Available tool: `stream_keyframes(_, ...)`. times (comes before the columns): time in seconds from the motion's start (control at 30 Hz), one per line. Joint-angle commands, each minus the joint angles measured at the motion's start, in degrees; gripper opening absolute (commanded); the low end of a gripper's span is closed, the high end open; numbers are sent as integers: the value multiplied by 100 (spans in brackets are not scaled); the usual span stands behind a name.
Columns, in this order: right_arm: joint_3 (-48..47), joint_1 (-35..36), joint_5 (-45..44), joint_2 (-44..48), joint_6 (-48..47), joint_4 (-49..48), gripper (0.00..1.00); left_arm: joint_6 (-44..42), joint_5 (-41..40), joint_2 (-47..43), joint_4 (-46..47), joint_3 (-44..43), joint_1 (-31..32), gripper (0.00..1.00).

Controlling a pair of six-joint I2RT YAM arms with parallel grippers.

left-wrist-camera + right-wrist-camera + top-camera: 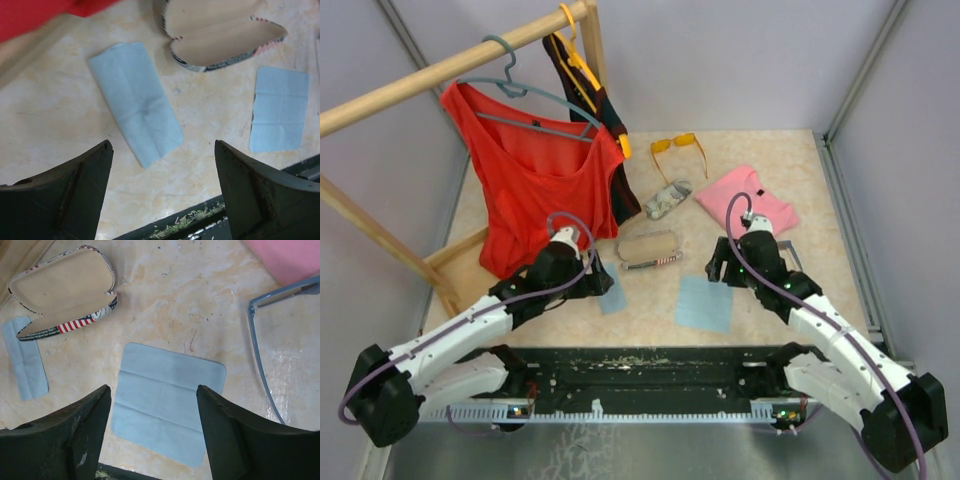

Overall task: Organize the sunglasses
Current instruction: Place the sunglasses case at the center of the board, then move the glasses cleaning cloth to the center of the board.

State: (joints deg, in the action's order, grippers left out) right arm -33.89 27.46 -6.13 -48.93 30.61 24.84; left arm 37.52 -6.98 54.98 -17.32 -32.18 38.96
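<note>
- Orange-lensed sunglasses (678, 148): lie flat near the far edge of the table with arms unfolded, well apart from both pincers. Judged not yet handled.
- Greyish-lilac sunglasses (251, 315): on the table toward the right edge, just beside the right pincer and on the near side of the pink cloth (745, 200). Only part of the frame shows in the right wrist view.
- Open case (648, 248): mid-table, lid laid back and lining up. Probably left so to take a pair.
- Shut case (668, 200): just beyond the open case, toward the far edge.
- Wide blue cloth (705, 303): flat toward the near edge, under the right pincer.
- Narrow blue cloth (613, 290): also toward the near edge, under the left pincer.
- Right pincer (152, 388): fingers apart with nothing between them, poised over the wide blue cloth. Cannot tell whether it aims for the cloth or the lilac pair.
- Left pincer (162, 145): fingers apart, empty, over the narrow blue cloth.
</note>
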Motion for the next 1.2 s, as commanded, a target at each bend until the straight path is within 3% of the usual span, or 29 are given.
stream_keyframes(0.0,-331,-35,120,-104,-98,-1,68,315,-263,257,428,71,628,85)
stream_keyframes(0.27,-261,4,285,-134,-74,-75,64,1102,-1471,847,-507,-140,871,66)
stream_keyframes(0.83,-216,35,402,-89,-72,-198,63,1160,-794,1538,322,237,876,53)
stream_keyframes(1.17,-198,44,360,-16,-96,-183,63,1276,-567,1759,542,409,871,38)
